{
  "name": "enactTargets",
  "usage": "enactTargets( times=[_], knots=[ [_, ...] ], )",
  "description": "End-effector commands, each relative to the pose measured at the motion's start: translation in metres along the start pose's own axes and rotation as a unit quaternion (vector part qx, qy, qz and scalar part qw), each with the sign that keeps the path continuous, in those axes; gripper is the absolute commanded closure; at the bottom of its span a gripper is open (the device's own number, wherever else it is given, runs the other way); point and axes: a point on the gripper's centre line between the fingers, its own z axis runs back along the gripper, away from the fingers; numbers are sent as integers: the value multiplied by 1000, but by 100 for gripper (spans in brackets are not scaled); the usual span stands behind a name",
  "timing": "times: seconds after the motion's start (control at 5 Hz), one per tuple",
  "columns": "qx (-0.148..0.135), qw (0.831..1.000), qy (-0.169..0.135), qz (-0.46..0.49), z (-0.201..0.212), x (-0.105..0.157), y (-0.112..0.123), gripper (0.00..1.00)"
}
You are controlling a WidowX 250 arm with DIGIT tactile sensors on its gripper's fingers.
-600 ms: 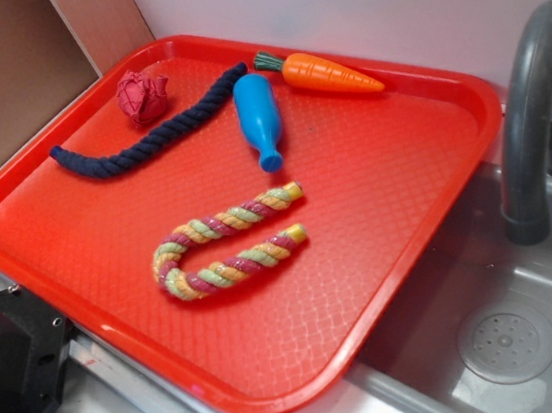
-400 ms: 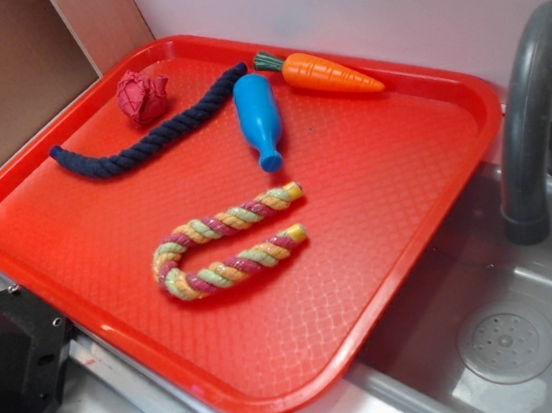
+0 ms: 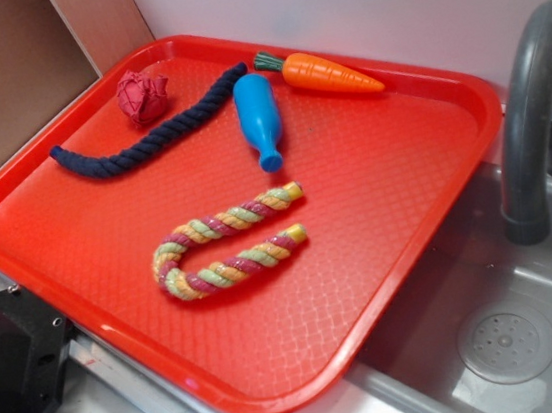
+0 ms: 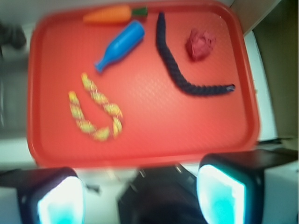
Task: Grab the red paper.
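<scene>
Nothing on the tray has moved since the earlier frames; the only change is a dark shape now poking into the top-left corner of the exterior view, probably part of the arm.

Red paper [image 3: 143,96] [image 4: 200,44]: crumpled ball, sits in the tray's far-left corner in the exterior view, free on all sides. Just beside it, the dark blue rope [image 3: 151,131] [image 4: 180,70] curves past, close but not touching as far as I can tell. Beyond the rope: blue bottle [image 3: 258,118] lying on its side, carrot [image 3: 325,72] near the far rim, multicolour rope [image 3: 227,255] folded in a U mid-tray. All on the red tray [image 3: 406,201]; sink and faucet [image 3: 532,115] off to the right.

Gripper [image 4: 140,193]: jaws spread wide, nothing between them, high above the tray's near edge in the wrist view.

Key relation: in the wrist view the paper lies ahead and to the right of the jaw midline, well apart. The ball is roughly round with no real long axis, so jaw orientation isn't critical. The descent needs to stay on the rope-free side so a finger doesn't land on the rope.
</scene>
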Motion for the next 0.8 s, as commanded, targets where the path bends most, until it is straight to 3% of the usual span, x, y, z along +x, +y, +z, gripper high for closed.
enactTargets(
  times=[0.0,0.2,0.4,0.6],
  knots=[
    [-2,966,-104,235,-45,50,32,0],
    [41,928,-139,342,-72,74,54,0],
    [85,908,-143,384,-98,97,71,0],
    [104,905,-160,380,-120,116,83,0]
  ],
)
